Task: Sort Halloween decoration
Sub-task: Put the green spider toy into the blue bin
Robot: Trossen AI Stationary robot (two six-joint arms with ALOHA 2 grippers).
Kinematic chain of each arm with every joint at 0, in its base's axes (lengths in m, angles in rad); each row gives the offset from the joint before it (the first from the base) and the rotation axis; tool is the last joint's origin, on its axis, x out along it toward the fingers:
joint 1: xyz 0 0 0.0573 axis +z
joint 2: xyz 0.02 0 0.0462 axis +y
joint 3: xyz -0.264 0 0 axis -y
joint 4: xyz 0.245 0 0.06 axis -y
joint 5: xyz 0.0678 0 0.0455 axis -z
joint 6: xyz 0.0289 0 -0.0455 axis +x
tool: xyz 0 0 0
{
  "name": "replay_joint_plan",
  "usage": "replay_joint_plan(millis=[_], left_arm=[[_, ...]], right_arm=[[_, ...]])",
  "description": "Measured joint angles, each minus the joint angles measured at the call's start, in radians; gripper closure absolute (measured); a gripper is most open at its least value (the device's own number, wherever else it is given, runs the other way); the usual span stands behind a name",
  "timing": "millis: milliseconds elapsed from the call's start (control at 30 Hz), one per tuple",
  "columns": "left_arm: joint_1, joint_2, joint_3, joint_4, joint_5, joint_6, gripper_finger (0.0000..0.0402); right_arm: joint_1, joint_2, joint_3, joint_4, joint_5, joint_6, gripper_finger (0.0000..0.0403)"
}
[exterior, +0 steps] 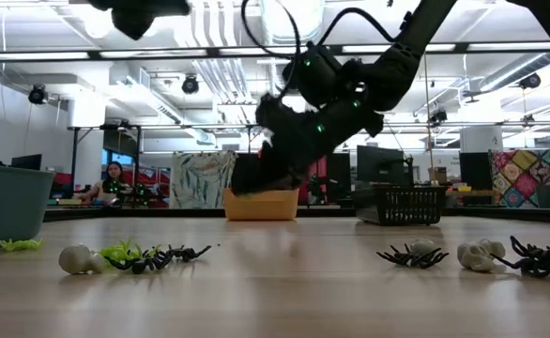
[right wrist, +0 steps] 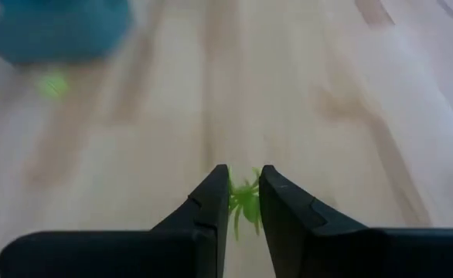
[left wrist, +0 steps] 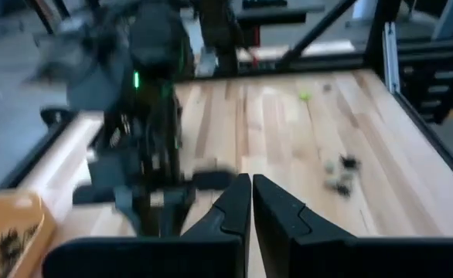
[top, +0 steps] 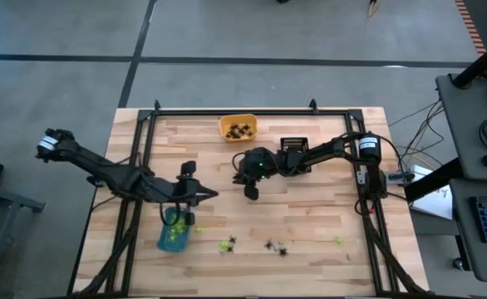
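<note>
My right gripper (top: 251,192) hangs over the table's middle, shut on a lime-green spider-like trinket (right wrist: 244,199); the low view shows it (exterior: 273,161) well above the tabletop. My left gripper (top: 212,196) is shut and holds nothing, just past the blue tray (top: 174,230), which holds green trinkets. Its fingers (left wrist: 251,185) point toward the right arm. Loose trinkets lie on the near boards: green and black ones (top: 227,243), black ones (top: 275,246), a green one (top: 339,242). In the low view they lie as spiders and whitish pieces (exterior: 139,257) (exterior: 477,255). My right gripper pinches the lime-green trinket's body (right wrist: 246,194) between its two fingers. Its thin legs stick out past and below the fingertips (right wrist: 219,185). The trinket is lifted clear of the table.
The orange tray (top: 238,127) with black spiders sits at the far edge. A black mesh tray (top: 293,148) lies under the right arm. A dark metal frame (top: 146,133) borders the wooden table. A stray green trinket (right wrist: 52,85) lies near the blue tray (right wrist: 56,27).
</note>
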Motion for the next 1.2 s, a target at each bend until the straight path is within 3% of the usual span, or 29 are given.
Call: replay_joint_plan(millis=[200, 400, 867, 1200], left_arm=[[-0.019, -0.055, 0.072, -0.404, 0.000, -0.229, 0.0402], [-0.031, -0.084, 0.175, -0.651, -0.078, -0.344, 0.0402], [-0.058, -0.166, 0.207, -0.737, -0.129, -0.398, 0.0402], [-0.061, -0.236, 0.203, -0.736, -0.134, -0.404, 0.0402]], right_arm=[[0.009, 0.005, 0.000, 0.241, -0.146, 0.124, 0.0345], [0.062, 0.010, 0.042, 0.376, -0.152, 0.141, 0.0345], [0.182, 0.024, 0.249, 0.378, -0.149, 0.012, 0.0345], [0.215, 0.237, 0.486, 0.378, -0.151, 0.017, 0.0345]])
